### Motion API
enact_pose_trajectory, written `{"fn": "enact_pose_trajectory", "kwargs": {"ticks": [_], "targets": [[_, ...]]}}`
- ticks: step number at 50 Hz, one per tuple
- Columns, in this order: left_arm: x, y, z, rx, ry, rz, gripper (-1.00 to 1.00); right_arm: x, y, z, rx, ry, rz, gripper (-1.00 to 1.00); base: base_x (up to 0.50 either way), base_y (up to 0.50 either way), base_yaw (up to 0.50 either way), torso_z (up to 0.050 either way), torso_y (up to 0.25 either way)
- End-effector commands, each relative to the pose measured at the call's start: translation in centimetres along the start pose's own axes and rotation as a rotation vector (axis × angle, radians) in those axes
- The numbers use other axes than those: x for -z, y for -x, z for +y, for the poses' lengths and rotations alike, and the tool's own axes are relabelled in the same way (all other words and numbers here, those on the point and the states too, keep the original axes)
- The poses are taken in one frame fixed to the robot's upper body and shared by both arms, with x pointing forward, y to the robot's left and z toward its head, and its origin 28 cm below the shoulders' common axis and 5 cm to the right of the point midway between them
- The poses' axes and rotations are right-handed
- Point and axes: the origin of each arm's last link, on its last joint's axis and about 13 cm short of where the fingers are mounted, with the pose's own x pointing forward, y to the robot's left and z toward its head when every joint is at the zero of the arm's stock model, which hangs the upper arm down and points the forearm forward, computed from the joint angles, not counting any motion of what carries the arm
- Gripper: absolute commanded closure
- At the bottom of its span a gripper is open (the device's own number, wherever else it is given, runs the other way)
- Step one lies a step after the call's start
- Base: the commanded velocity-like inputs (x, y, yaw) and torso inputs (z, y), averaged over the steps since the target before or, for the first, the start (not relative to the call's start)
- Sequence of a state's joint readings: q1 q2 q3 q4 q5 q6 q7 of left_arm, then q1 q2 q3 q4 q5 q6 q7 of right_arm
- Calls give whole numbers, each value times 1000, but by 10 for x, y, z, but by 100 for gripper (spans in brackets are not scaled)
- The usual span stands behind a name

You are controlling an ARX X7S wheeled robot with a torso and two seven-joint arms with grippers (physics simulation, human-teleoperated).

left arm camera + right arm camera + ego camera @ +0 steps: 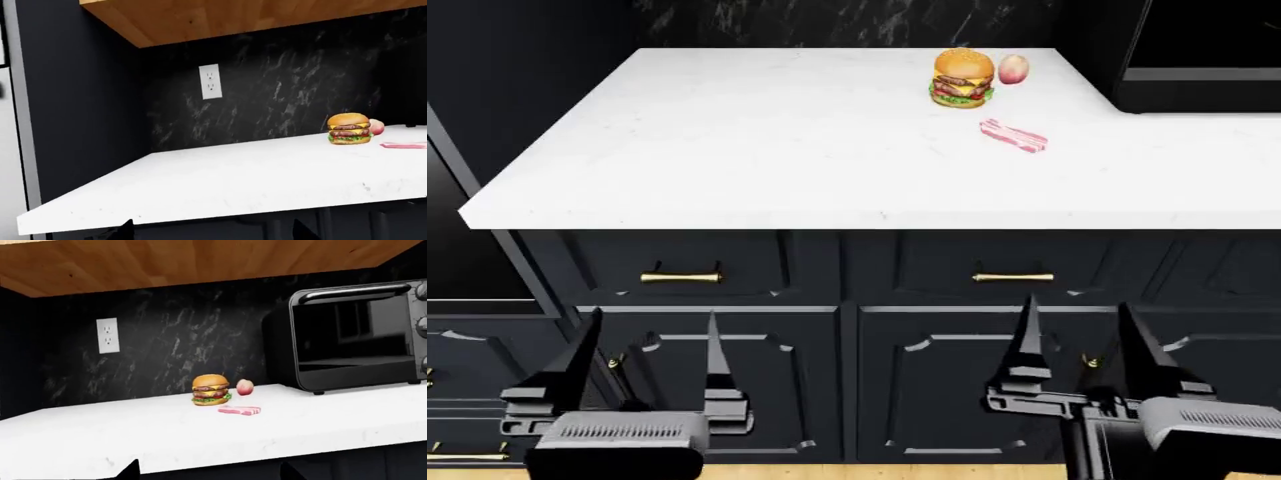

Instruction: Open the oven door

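Note:
I cannot pick out the oven door with certainty. Only a plain black flat panel (457,235) shows at the far left edge of the head view, beside the counter, with no window or bar handle visible. My left gripper (653,320) is open and hangs low in front of the dark cabinet fronts (747,380), its fingers pointing up with nothing between them. My right gripper (1081,303) is open too, in front of the right-hand cabinet door. In both wrist views only the dark fingertips (127,227) (132,469) peek up below the counter edge.
A white counter (761,150) carries a burger (962,77), a pinkish round fruit (1013,68) and a bacon strip (1013,136). A small black boxy appliance (353,335) stands at its right end. Drawers with brass handles (681,276) sit under the counter. A wall outlet (210,81) is behind.

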State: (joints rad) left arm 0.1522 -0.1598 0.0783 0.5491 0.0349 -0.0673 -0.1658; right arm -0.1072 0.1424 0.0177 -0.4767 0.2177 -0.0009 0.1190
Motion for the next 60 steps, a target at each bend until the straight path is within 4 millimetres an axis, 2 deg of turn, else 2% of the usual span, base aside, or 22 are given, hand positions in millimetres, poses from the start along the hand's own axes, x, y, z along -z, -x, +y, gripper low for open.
{"fn": "enact_pose_trajectory", "kwargs": {"ticks": [1, 13, 16, 31, 44, 60], "targets": [[-16, 8, 6, -25, -27, -61, -100, -15, -3, -3, 19, -18, -69, -100, 0, 0, 0, 0, 0], [-22, 5, 8, -50, -49, -93, -100, -31, -4, -7, 37, -41, -156, -100, 0, 0, 0, 0, 0], [-26, 12, 11, -58, -56, -99, -100, -37, -1, -9, 30, -67, -199, -100, 0, 0, 0, 0, 0], [-34, 13, 14, -77, -75, -138, -100, -52, 3, -13, 22, -124, -296, -100, 0, 0, 0, 0, 0], [-45, 17, 12, -71, -68, -293, -100, -59, 9, -15, 15, -172, -391, -100, 0, 0, 0, 0, 0], [-52, 22, 12, -71, -84, -377, -100, -63, 12, -17, 17, -185, -444, -100, 0, 0, 0, 0, 0]]}}
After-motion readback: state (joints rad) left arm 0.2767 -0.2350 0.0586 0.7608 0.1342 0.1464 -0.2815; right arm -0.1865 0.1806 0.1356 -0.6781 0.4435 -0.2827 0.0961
